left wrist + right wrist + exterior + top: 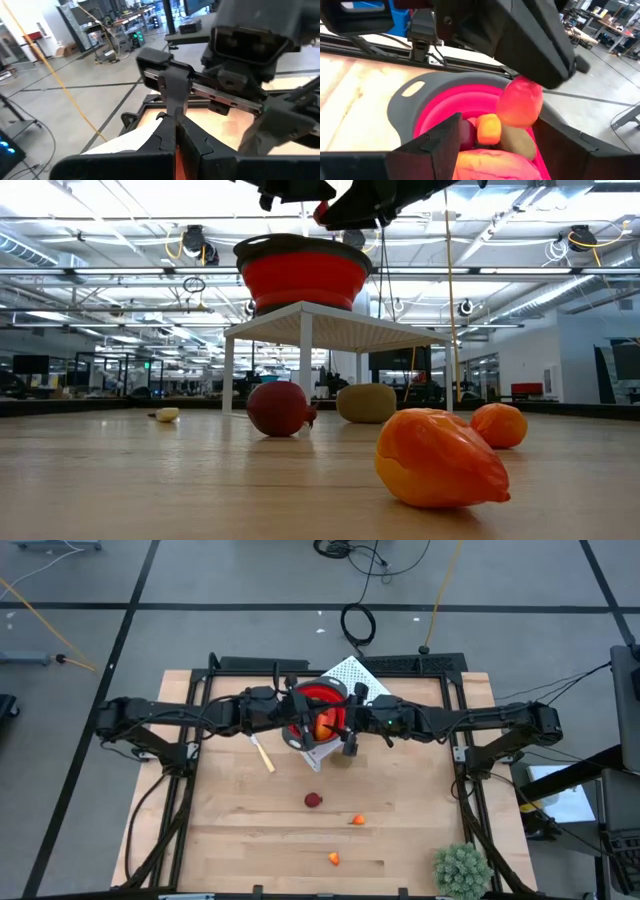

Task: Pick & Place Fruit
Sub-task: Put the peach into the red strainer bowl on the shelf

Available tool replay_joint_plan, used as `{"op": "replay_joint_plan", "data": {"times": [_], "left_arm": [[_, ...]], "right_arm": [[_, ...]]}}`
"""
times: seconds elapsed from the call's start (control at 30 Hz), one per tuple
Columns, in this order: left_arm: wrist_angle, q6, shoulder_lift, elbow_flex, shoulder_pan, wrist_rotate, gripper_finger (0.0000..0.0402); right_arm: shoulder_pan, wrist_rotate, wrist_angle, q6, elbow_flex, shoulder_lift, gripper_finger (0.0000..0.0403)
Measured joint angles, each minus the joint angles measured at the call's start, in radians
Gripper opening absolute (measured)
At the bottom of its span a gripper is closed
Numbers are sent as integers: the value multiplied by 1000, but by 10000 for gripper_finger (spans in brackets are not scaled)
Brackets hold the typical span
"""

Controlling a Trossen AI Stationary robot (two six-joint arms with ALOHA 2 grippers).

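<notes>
A red bowl point(318, 700) with a grey rim point(407, 100) stands on a white stand point(330, 330) at mid-table. Inside lie several fruit pieces: an orange bit point(488, 127), an olive oval point(517, 142) and a large orange-pink piece point(495, 165). A red-orange fruit point(520, 102) shows above them, just ahead of my right gripper point(500, 125), whose fingers stand open over the bowl. My left gripper point(175, 130) is shut, with the red-orange fruit at its fingertips, over the bowl's left side and facing the right one. On the table lie a dark red ball point(313, 800) and two orange bits point(358, 820) point(334, 859).
A cream-handled knife point(262, 753) lies left of the stand. An olive oval point(366, 402) lies near the stand's legs. A spiky green plant ball point(462, 870) sits at the near right corner. Black frame rails point(200, 690) border the table on both sides.
</notes>
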Motion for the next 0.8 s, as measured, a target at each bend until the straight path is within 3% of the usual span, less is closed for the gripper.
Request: {"op": "replay_joint_plan", "data": {"times": [0.2, 0.37, 0.8], "left_arm": [[-53, -2, -17, 0, 2, -108, 0], [-97, -67, -16, 0, 20, -160, 0], [-270, -266, -16, 0, 76, -163, 0]], "right_arm": [[0, 104, -49, -1, 0, -12, 238], [0, 129, -150, 3, 0, -44, 214], [0, 123, -266, 30, -1, -134, 61]]}}
